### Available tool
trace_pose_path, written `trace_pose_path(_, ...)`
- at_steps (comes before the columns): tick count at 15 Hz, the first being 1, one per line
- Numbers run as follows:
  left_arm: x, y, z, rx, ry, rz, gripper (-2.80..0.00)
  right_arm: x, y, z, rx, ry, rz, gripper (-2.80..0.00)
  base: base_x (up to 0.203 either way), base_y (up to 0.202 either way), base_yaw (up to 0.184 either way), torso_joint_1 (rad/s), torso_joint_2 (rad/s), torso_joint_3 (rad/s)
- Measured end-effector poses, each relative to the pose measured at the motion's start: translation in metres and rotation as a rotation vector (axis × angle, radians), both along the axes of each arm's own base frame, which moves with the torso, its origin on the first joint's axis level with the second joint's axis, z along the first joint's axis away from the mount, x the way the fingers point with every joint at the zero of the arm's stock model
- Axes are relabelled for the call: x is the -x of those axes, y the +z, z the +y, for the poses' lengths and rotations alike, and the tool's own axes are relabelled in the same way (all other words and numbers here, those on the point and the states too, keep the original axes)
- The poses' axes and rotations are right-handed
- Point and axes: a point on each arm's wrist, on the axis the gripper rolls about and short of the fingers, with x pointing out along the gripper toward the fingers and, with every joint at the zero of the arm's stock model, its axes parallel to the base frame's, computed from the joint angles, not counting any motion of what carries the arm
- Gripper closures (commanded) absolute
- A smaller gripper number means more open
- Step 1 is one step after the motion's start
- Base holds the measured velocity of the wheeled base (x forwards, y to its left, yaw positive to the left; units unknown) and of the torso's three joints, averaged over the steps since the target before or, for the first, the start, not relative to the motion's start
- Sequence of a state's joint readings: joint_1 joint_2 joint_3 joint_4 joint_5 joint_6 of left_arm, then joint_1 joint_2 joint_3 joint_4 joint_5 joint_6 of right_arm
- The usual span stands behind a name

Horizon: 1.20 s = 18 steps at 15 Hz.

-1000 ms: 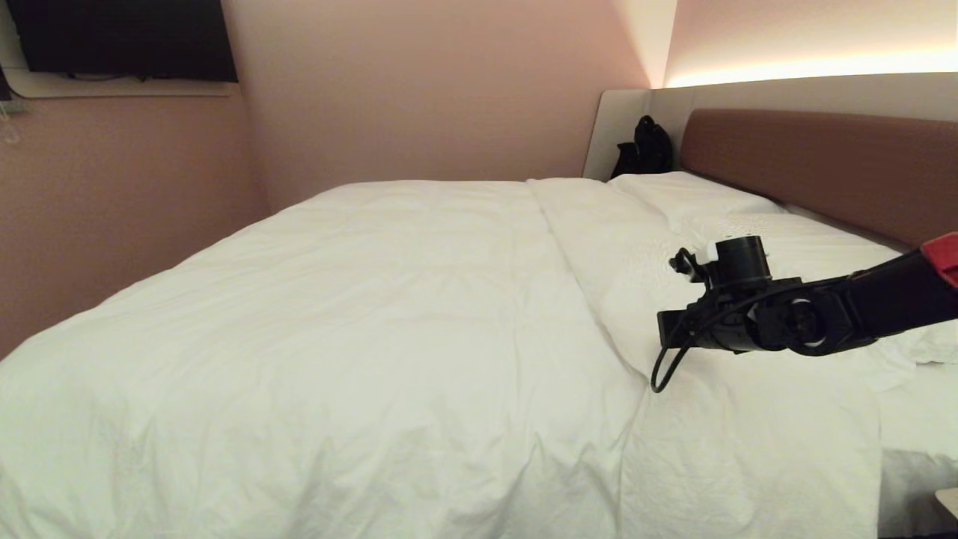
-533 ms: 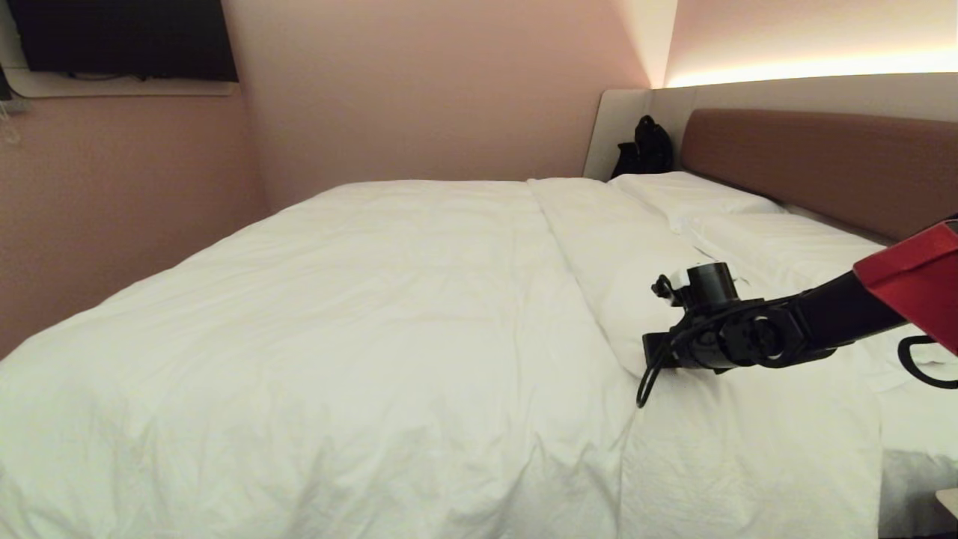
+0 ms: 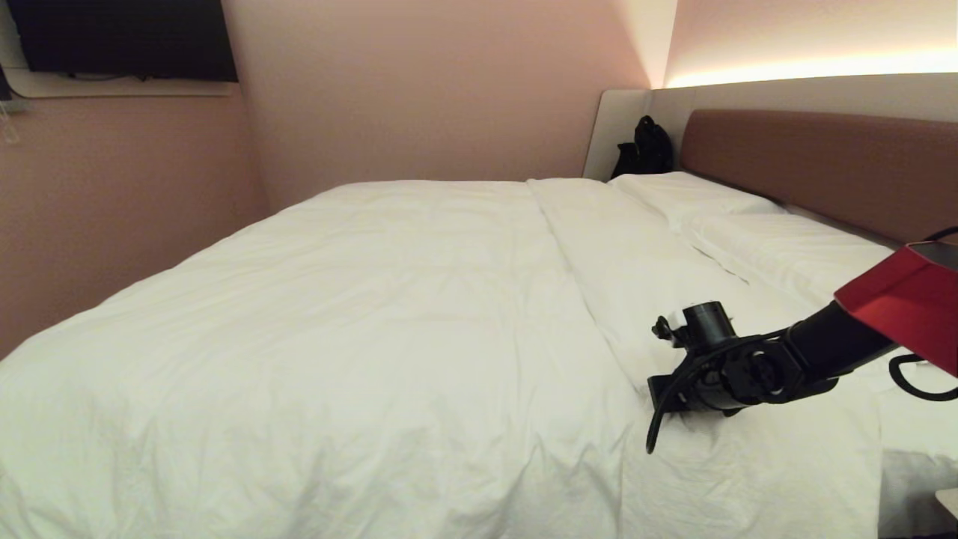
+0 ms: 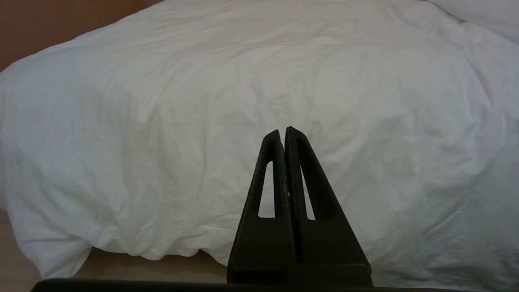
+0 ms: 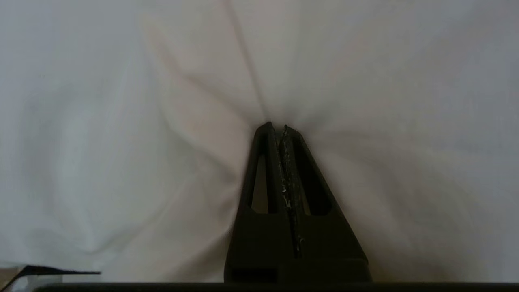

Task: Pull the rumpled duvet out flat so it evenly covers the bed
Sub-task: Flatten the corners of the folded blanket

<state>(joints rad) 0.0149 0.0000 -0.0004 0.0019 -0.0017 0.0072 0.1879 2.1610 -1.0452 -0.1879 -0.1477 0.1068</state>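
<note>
- You were looking at the bed from its side, with the brown padded headboard off to your right under a lit ledge, and pinkish walls behind and to the left.
- A dark screen hung high on the left wall, and a black bag sat in the far corner beside the headboard surround.
- The duvet lay spread over most of the mattress, softly wrinkled, its edge running as a ridge from the far side toward the near right; two pillows lay in a row against the headboard.
- Your right gripper was down on the white fabric at the near end of that ridge, fingers pressed together with creases radiating from the tips (a pinch of cloth looked caught between them, though which layer it belonged to was hard to tell).
- Your left gripper was out of the head view; its wrist camera showed its fingers together, holding nothing, pointing at the duvet hanging over the bed's side.
- The right arm's red cover was cut off at the frame edge, and the bed's base was hidden under the cloth.
</note>
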Motion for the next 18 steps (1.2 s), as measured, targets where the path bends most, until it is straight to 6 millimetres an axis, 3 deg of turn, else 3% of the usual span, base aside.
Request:
trace_pose_path(6, 0.0, 0.0, 0.0, 0.0, 0.0, 0.0, 0.0, 0.03, 0.003, -0.004, 0.0, 0.011, 0.05, 0.0, 0.0, 0.0, 0.0, 0.0, 0.0, 0.0)
trace_pose_path(11, 0.0, 0.0, 0.0, 0.0, 0.0, 0.0, 0.0, 0.054, 0.03, -0.002, -0.034, 0.046, 0.005, 0.0, 0.0, 0.0, 0.0, 0.0, 0.0, 0.0)
trace_pose_path(14, 0.0, 0.0, 0.0, 0.0, 0.0, -0.001, 0.0, 0.049, 0.055, -0.003, -0.055, 0.036, -0.087, 0.0, 0.0, 0.0, 0.0, 0.0, 0.0, 0.0)
trace_pose_path(18, 0.0, 0.0, 0.0, 0.0, 0.0, 0.0, 0.0, 0.027, 0.074, -0.013, -0.092, -0.029, -0.173, 0.0, 0.0, 0.0, 0.0, 0.0, 0.0, 0.0)
